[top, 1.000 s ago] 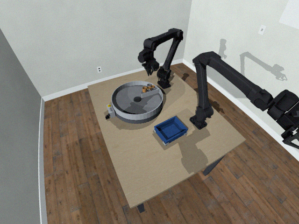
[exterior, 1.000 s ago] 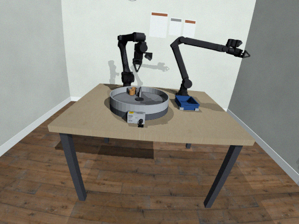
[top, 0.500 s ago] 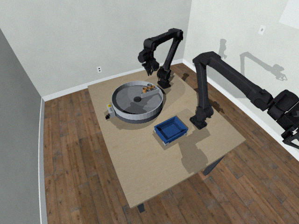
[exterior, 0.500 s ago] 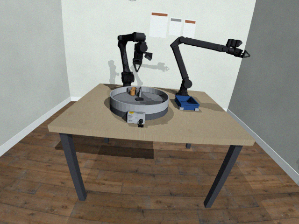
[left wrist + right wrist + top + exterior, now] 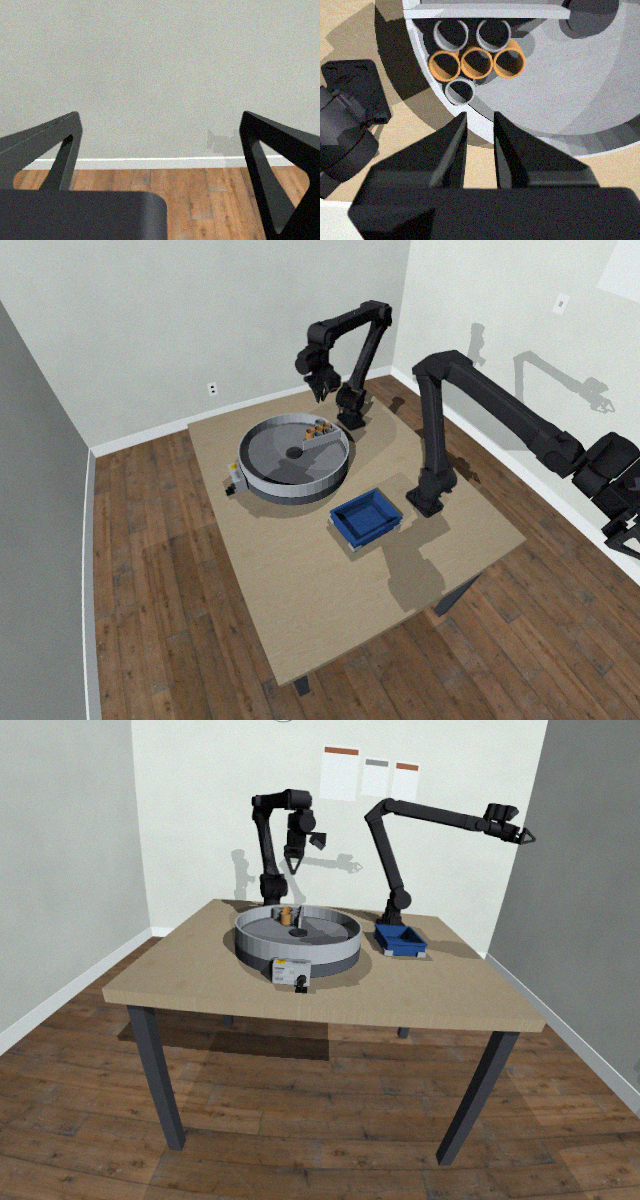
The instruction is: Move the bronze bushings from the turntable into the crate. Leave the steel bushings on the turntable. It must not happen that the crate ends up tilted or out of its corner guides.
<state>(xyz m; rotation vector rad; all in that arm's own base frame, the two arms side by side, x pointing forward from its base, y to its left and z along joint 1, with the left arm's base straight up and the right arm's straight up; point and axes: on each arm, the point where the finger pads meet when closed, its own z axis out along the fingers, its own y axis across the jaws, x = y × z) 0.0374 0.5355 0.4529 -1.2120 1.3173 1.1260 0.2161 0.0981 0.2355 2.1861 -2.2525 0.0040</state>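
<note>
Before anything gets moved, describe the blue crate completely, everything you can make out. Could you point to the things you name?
The blue crate (image 5: 366, 519) (image 5: 400, 946) is an open-topped rectangular box, plastic by its look, with upright walls and a rim. No bushings show inside it. It sits level on the wooden table (image 5: 289, 581) (image 5: 330, 996), beside the turntable (image 5: 297, 492) (image 5: 299, 952) and in front of one arm's base. Light-coloured guides (image 5: 388, 953) hug its visible lower corners, and it appears seated between them. Neither gripper touches it.
</note>
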